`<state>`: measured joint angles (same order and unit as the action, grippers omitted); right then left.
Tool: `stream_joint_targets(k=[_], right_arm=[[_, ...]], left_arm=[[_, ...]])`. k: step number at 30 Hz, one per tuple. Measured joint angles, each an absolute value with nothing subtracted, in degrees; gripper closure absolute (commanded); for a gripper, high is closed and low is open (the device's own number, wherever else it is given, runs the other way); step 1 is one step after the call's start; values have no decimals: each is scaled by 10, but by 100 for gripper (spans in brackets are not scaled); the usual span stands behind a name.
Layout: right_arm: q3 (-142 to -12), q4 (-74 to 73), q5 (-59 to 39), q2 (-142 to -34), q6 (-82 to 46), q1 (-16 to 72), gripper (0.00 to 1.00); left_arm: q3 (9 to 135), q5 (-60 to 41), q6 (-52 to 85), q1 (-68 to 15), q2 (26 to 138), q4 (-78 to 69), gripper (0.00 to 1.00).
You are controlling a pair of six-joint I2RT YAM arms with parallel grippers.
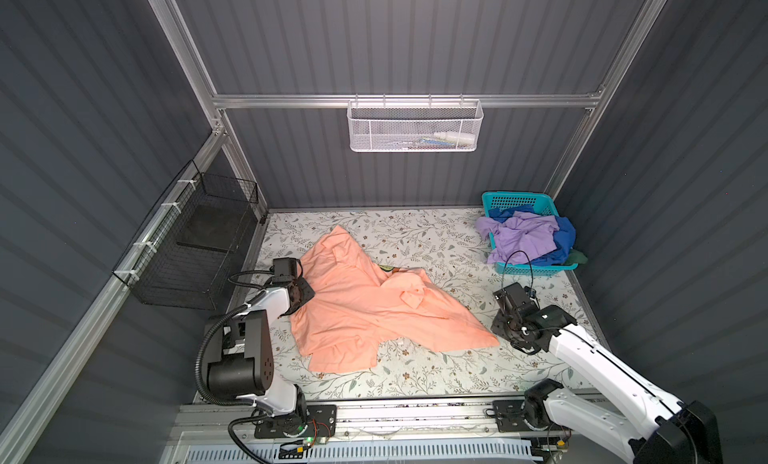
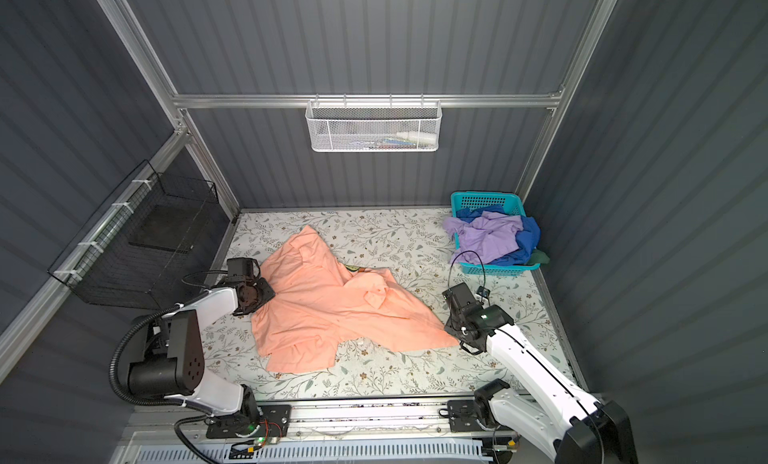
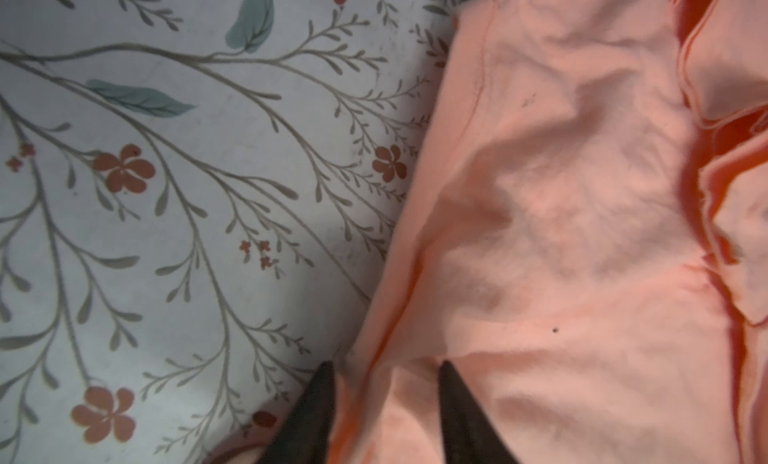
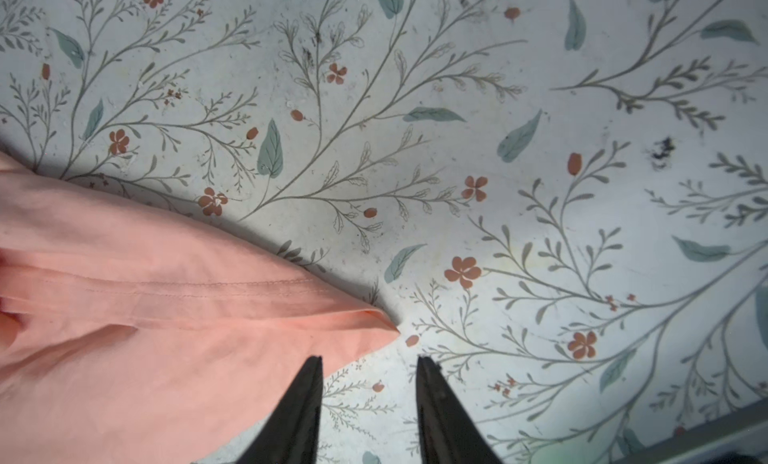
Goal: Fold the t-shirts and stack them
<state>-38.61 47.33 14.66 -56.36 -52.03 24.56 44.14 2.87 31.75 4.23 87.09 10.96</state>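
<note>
A peach-orange t-shirt (image 1: pixel 374 312) (image 2: pixel 332 312) lies spread and rumpled on the floral table, with a bit of its graphic (image 1: pixel 386 268) peeking out at a fold. My left gripper (image 1: pixel 306 294) (image 3: pixel 386 364) sits at the shirt's left edge, its jaws apart with loose peach cloth (image 3: pixel 561 233) lying between them. My right gripper (image 1: pixel 498 326) (image 4: pixel 370 358) stands open just off the shirt's right corner (image 4: pixel 374 320), only bare table between its fingers. Lavender (image 1: pixel 523 237), royal blue (image 1: pixel 563 237) and dark green (image 1: pixel 579 257) t-shirts are heaped in the teal basket (image 1: pixel 536 269) at the back right.
A white mesh basket (image 1: pixel 415 127) hangs on the back rail. A black wire basket (image 1: pixel 199 241) is fixed to the left wall. An aluminium rail (image 1: pixel 415 412) with both arm bases runs along the table's front edge. Grey walls close in three sides.
</note>
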Motion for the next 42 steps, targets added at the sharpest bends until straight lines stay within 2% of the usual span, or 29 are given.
stream_joint_targets(k=[5,8,12,16,21,24,25,28,32,37,42], right_arm=[[-452,452,128,-595,-510,273,51],[-490,397,99,-649,-503,312,50],[-538,328,53,-774,-489,350,49],[-615,282,13,-915,-468,375,49],[-707,256,-13,-1025,-438,382,50],[-748,259,-10,-1061,-418,381,54],[-764,263,-8,-1072,-412,381,59],[-805,270,0,-1100,-392,381,82],[-841,291,23,-1122,-366,381,95],[-907,341,67,-1139,-326,381,100],[-961,374,120,-1142,-288,379,98]], left_arm=[[417,16,320,42,782,100,0],[417,3,320,40,742,98,0],[417,-13,322,19,719,99,0],[417,-15,328,-37,709,103,0],[411,-21,342,-87,705,102,0],[401,-22,348,-92,704,102,0],[398,-23,348,-93,704,102,0],[396,-25,348,-93,705,104,0],[396,-29,348,-93,716,100,0],[396,-31,341,-93,769,90,0],[396,-32,340,-97,834,89,0]])
